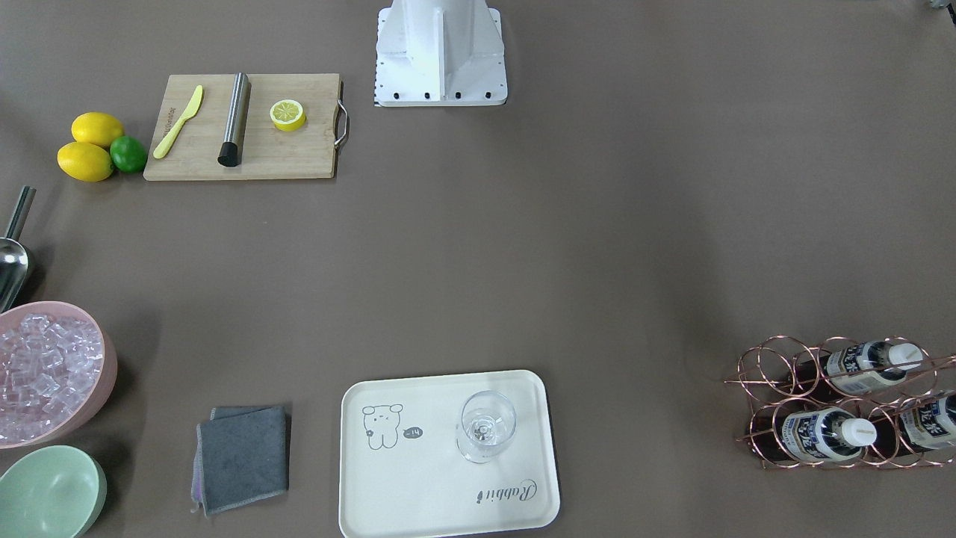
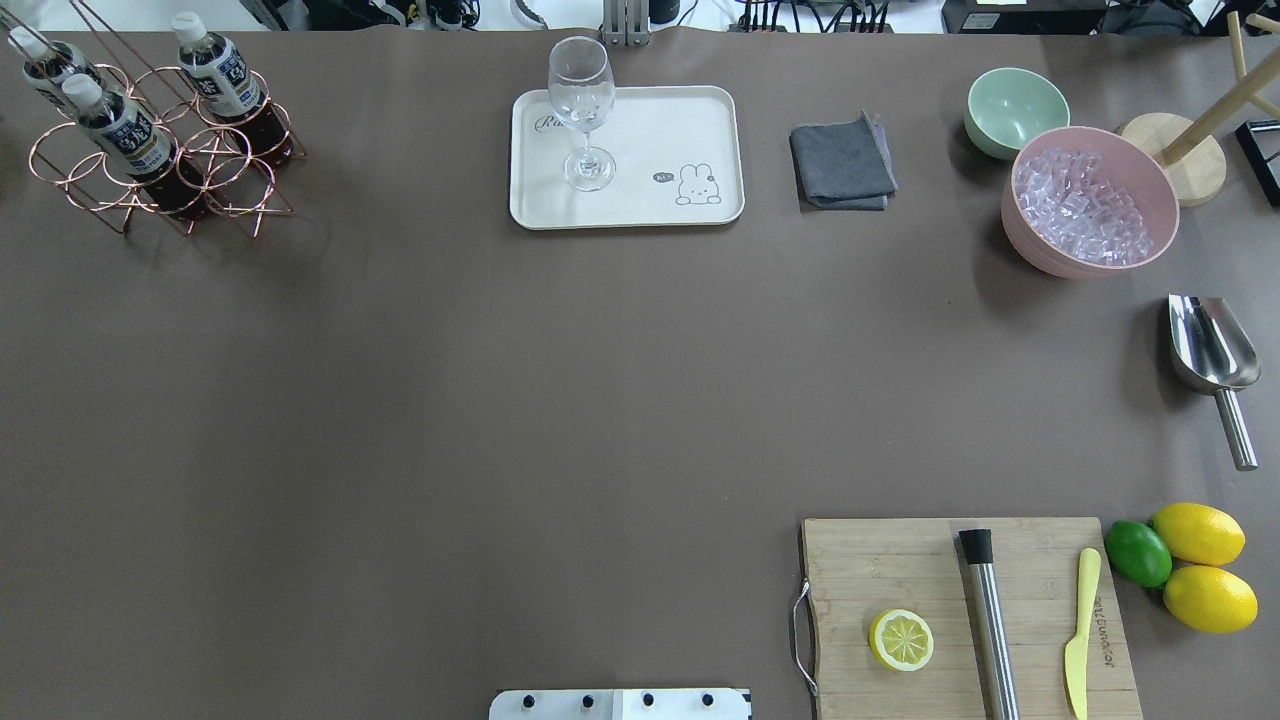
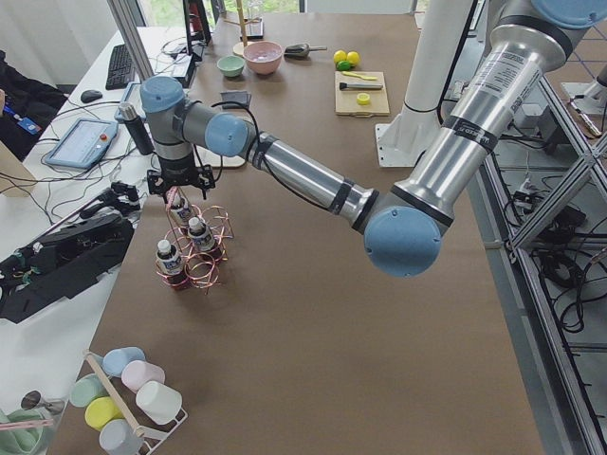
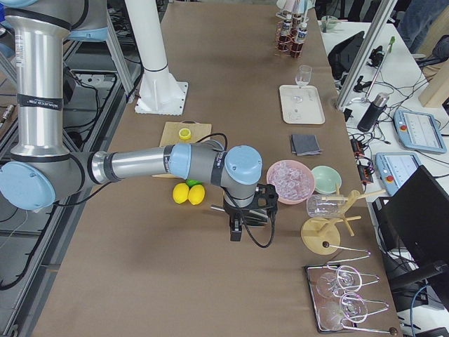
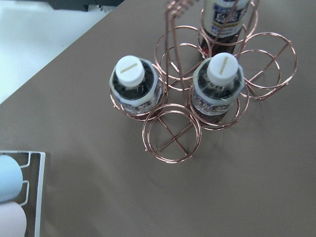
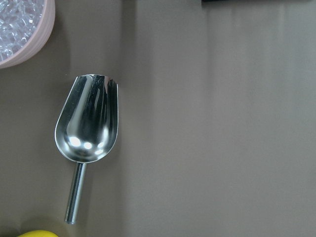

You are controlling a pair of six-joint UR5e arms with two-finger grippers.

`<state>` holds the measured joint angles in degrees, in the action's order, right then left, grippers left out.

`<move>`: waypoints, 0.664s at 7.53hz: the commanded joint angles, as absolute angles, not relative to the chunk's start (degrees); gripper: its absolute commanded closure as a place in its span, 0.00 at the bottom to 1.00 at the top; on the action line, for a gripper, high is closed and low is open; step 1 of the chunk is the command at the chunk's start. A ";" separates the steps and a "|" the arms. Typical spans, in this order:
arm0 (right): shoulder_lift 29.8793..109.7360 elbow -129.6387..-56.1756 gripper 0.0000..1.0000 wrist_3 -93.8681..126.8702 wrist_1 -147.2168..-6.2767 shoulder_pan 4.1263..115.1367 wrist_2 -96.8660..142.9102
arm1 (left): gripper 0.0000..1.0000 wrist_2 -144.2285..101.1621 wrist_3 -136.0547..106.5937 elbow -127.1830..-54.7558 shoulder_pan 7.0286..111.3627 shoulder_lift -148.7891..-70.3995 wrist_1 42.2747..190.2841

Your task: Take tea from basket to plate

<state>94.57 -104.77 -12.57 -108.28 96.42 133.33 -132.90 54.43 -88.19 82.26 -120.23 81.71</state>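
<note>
Three tea bottles (image 2: 215,65) (image 5: 133,86) with white caps stand upright in the rose-gold wire basket (image 2: 215,165) at the far left corner, also seen in the front view (image 1: 769,359). The cream-white plate (image 2: 640,130) (image 1: 418,486) lies at the far middle and carries an empty wine glass (image 2: 582,100). My left gripper (image 3: 178,185) hangs just above the basket (image 3: 194,251); its wrist view looks straight down on the bottles and shows no fingers. My right gripper (image 4: 237,226) hovers over a metal scoop (image 6: 89,121). Both grippers are open.
A grey cloth (image 2: 842,165), a pale green bowl (image 2: 1015,110) and a pink bowl of ice (image 2: 1090,200) sit right of the plate. A cutting board (image 2: 960,620) holds a half lemon, a metal rod and a yellow knife; lemons and a lime (image 2: 1136,552) lie beside it.
</note>
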 commanded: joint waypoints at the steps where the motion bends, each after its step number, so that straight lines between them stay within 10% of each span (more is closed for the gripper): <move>1: 94.57 -104.77 0.00 -12.57 -108.28 96.42 133.33 | 0.01 -131.57 60.73 -85.08 82.53 -125.15 78.22; 5: 94.57 -104.77 0.00 -12.57 -108.28 96.42 133.33 | 0.02 -131.66 65.57 -75.50 81.65 -130.34 79.01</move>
<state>94.57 -104.77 -12.57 -108.28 96.42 133.33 -131.66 64.57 -77.44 81.92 -129.65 78.55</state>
